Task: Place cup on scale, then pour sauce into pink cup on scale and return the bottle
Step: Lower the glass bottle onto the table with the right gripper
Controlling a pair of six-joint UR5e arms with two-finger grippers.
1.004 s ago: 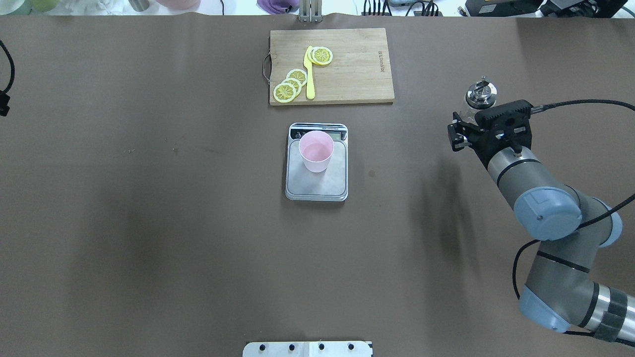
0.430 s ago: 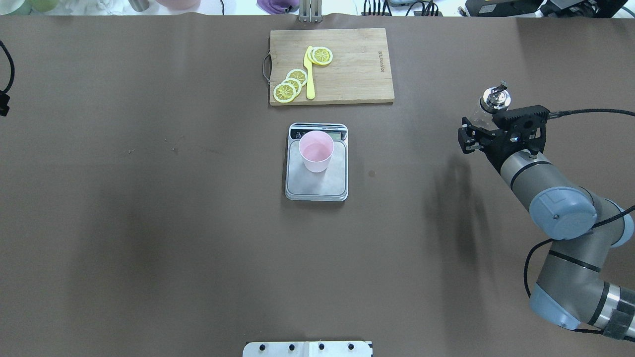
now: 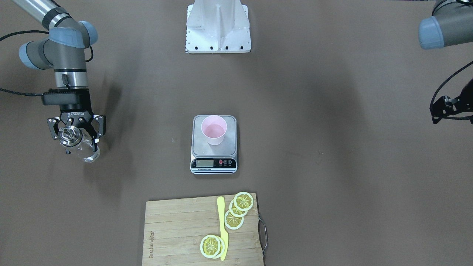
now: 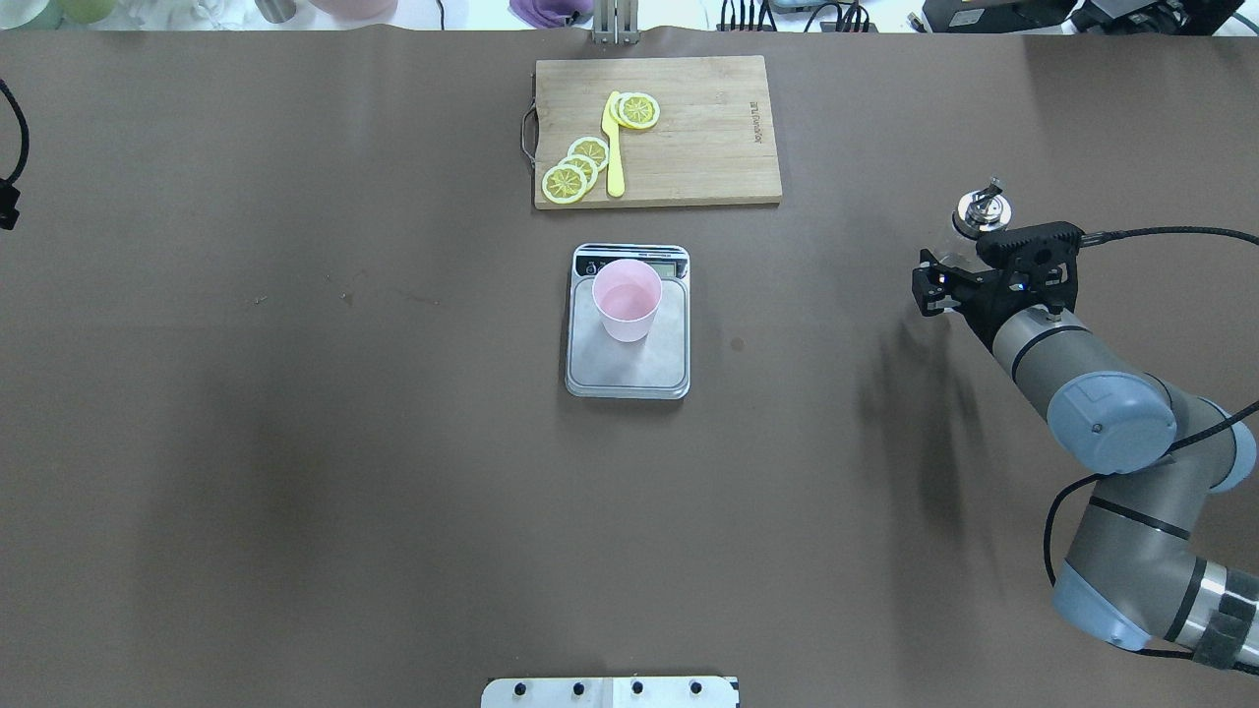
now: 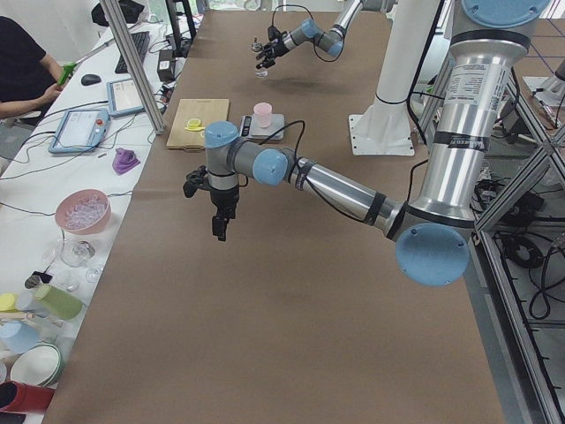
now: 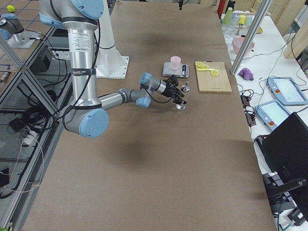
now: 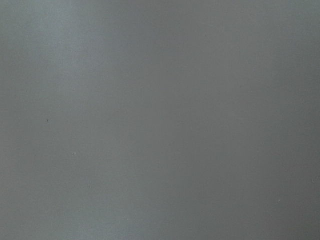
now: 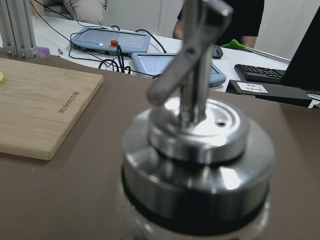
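The pale pink cup (image 4: 627, 295) stands upright on the silver scale (image 4: 649, 366) at the table's middle; both also show in the front view, cup (image 3: 213, 130) and scale (image 3: 230, 148). My right gripper (image 4: 942, 275) is shut on the clear glass bottle (image 4: 981, 209) with the chrome spout, far to the right of the scale and low at the table. The front view shows the fingers (image 3: 97, 136) around the bottle (image 3: 70, 136). The right wrist view shows the bottle's chrome top (image 8: 200, 150) close up. My left gripper (image 3: 443, 109) hangs at the table's left side; its jaws do not show clearly.
A wooden cutting board (image 4: 708, 138) with lemon slices (image 4: 575, 167) and a yellow knife (image 4: 614, 147) lies behind the scale. The robot base plate (image 3: 218, 26) stands at the near edge. The left wrist view shows only bare brown table (image 7: 160, 120).
My right gripper has carried the bottle further right and lower towards the table. The cup, the scale and the left arm have not moved.
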